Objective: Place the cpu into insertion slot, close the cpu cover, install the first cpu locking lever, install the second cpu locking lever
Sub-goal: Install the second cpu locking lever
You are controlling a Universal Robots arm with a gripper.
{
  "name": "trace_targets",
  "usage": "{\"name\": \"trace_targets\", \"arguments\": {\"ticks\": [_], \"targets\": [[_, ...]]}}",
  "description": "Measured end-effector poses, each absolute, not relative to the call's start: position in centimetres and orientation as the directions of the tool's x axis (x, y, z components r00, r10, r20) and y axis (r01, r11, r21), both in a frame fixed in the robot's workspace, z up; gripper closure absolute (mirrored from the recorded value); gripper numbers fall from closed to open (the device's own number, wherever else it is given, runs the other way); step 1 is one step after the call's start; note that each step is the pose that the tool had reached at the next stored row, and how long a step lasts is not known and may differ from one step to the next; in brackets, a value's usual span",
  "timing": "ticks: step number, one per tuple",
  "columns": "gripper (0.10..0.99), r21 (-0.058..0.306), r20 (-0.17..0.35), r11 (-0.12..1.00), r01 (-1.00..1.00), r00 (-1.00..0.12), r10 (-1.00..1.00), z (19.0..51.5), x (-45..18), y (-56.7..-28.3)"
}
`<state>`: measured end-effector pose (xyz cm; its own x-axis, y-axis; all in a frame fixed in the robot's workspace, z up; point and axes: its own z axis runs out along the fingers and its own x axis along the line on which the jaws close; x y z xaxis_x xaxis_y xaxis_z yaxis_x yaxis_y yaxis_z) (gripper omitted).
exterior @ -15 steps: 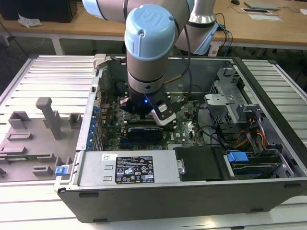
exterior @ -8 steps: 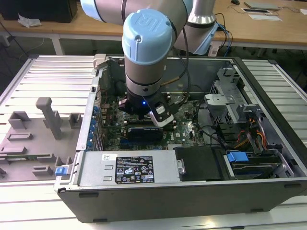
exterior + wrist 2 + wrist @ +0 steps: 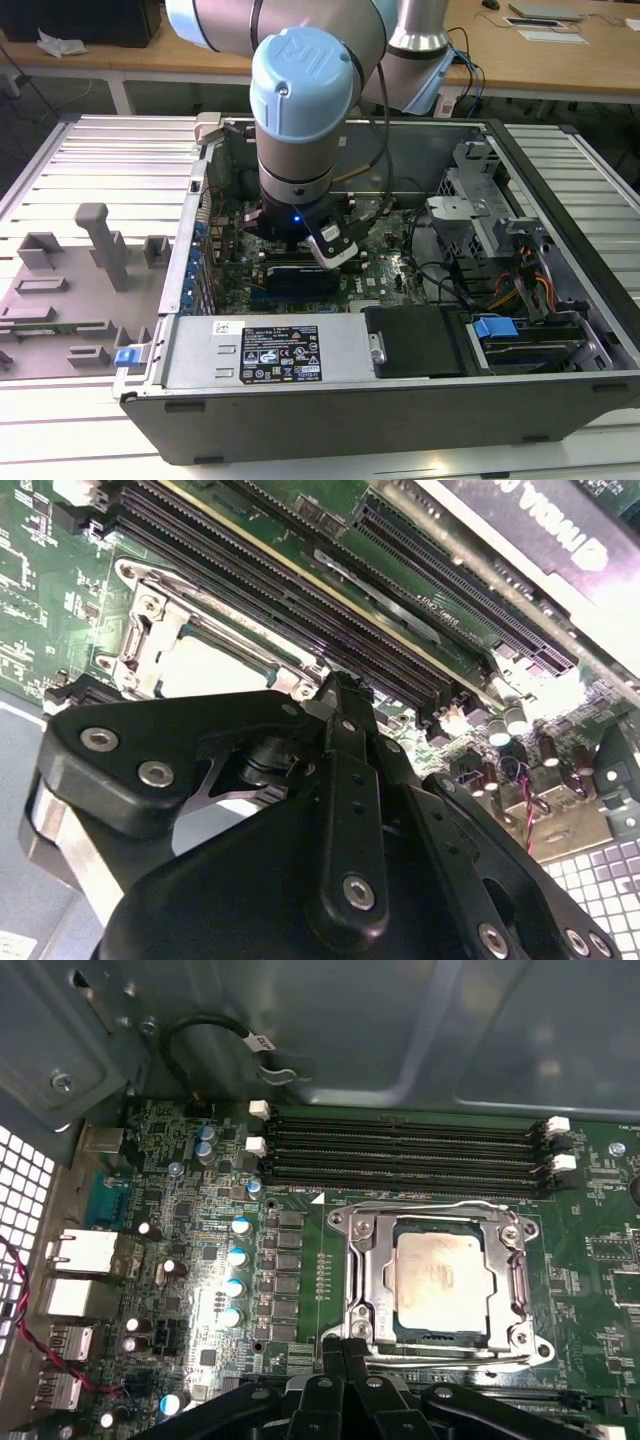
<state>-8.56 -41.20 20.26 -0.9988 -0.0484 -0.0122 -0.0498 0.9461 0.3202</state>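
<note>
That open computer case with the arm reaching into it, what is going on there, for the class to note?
A single robot arm reaches down into an open computer case, its gripper at the edge of the insertion slot on the motherboard. The cpu already sits in the slot, and the cpu cover lies flat around it.
</note>
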Motion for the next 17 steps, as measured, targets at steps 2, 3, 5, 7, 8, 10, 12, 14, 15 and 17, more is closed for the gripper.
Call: {"name": "trace_targets", "arguments": {"ticks": [2, 3, 5, 7, 8, 10, 12, 14, 15, 17], "targets": [[0.98, 0.32, -0.012, 0.946, -0.05, -0.999, -0.048, 20.18, -8.6, -41.18], [0.98, 0.32, -0.012, 0.946, -0.05, -0.999, -0.048, 20.17, -8.6, -41.17], [0.98, 0.32, -0.012, 0.946, -0.05, -0.999, -0.048, 20.13, -8.62, -41.14], [0.98, 0.32, -0.012, 0.946, -0.05, -0.999, -0.048, 20.09, -8.64, -41.11], [0.98, 0.32, -0.012, 0.946, -0.05, -0.999, -0.048, 20.07, -8.65, -41.1], [0.98, 0.32, -0.012, 0.946, -0.05, -0.999, -0.048, 20.0, -8.73, -41.05], [0.98, 0.32, -0.012, 0.946, -0.05, -0.999, -0.048, 19.95, -8.8, -40.99], [0.98, 0.32, -0.012, 0.946, -0.05, -0.999, -0.048, 19.9, -8.83, -40.95], [0.98, 0.32, -0.012, 0.946, -0.05, -0.999, -0.048, 19.85, -8.84, -40.93], [0.98, 0.32, -0.012, 0.946, -0.05, -0.999, -0.048, 19.8, -8.84, -40.92]]}}
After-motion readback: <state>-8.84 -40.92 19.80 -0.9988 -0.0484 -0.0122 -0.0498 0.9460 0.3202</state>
